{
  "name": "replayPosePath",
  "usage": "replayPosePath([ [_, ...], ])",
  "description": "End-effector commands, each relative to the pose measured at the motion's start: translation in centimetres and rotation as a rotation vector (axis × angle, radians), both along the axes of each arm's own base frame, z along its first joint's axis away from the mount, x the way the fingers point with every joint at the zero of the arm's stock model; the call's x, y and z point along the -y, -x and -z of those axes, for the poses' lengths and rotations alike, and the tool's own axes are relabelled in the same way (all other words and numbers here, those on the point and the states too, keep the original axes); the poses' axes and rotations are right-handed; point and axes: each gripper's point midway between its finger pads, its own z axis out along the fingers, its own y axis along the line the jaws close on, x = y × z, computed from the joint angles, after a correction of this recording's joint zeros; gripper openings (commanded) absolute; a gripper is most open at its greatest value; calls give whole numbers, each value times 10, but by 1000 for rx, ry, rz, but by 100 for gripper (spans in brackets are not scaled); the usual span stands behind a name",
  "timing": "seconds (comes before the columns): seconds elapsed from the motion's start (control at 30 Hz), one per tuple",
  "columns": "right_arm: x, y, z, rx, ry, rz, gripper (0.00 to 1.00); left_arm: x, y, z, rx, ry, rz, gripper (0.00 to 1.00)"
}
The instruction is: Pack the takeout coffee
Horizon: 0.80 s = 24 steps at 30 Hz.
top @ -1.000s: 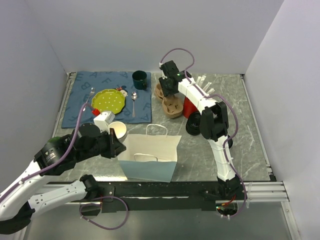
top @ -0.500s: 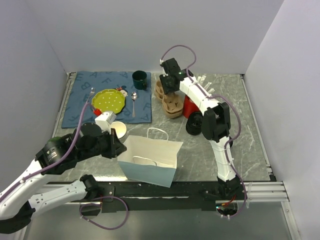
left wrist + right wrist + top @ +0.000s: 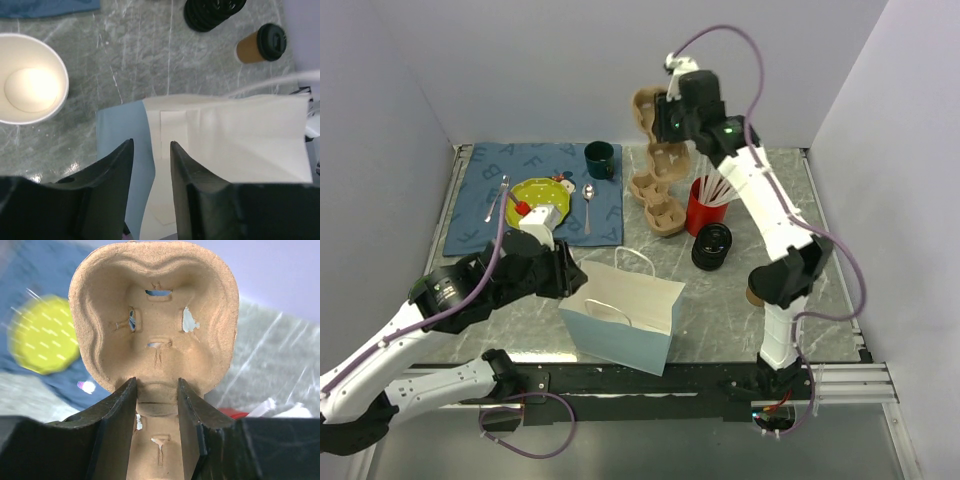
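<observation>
The takeout coffee (image 3: pixel 260 44), a brown paper cup with a black lid, stands on the table right of the bag; in the top view the takeout coffee (image 3: pixel 754 293) peeks out beside the right arm's elbow. My right gripper (image 3: pixel 156 380) is shut on the middle ridge of a moulded pulp cup carrier (image 3: pixel 152 315), held high over the table's back, where the right gripper (image 3: pixel 672 118) shows beside the cup carrier (image 3: pixel 648 108). My left gripper (image 3: pixel 151 142) hovers open over the near-left edge of the white and blue paper bag (image 3: pixel 225 140). The left gripper (image 3: pixel 570 275) is beside the bag (image 3: pixel 625 315).
More carriers (image 3: pixel 660 205) are stacked on the table under the lifted one. A red cup of stirrers (image 3: pixel 705 205) and a stack of black lids (image 3: pixel 712 245) stand near them. A lidless paper cup (image 3: pixel 30 77) sits left of the bag. A blue mat (image 3: pixel 480 200) holds a yellow plate (image 3: pixel 535 200), spoon and green mug (image 3: pixel 600 158).
The right arm has risen, lifting one carrier off the stack. The left gripper has opened from shut and moved over the bag's edge; the bag has shifted and tilted slightly.
</observation>
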Motion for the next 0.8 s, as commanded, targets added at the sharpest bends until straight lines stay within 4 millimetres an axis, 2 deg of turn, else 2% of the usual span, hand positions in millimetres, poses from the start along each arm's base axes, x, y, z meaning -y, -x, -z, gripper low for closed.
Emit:
replayPosePath([
  [0.0, 4, 39, -119, 210, -209, -49, 30, 6, -18, -43, 105, 99, -58, 45],
  [0.03, 2, 46, -130, 230, -235, -70, 30, 8, -19, -44, 108, 100, -55, 47],
  [0.1, 0, 73, -148, 253, -295, -141, 30, 10, -21, -49, 118, 108, -55, 51],
  [0.23, -3, 118, -185, 346, -389, -274, 30, 10, -26, -56, 134, 104, -71, 53],
  [0.33, -5, 172, -205, 403, -464, -437, 30, 2, -27, -62, 150, 96, -101, 55],
  [0.4, -6, 192, -210, 403, -516, -495, 30, -6, -27, -73, 174, 108, -121, 57],
  [0.43, -7, 209, -210, 381, -556, -540, 30, -11, -24, -78, 186, 122, -124, 58],
  [0.5, -8, 224, -216, 371, -595, -576, 30, -16, -18, -81, 193, 129, -115, 60],
  [0.53, -11, 240, -216, 336, -621, -638, 30, -21, -14, -86, 193, 156, -124, 60],
  [0.63, -18, 273, -214, 297, -660, -749, 30, -27, -3, -84, 181, 193, -114, 60],
  [0.77, -25, 301, -213, 246, -673, -834, 30, -28, 8, -72, 157, 203, -78, 60],
])
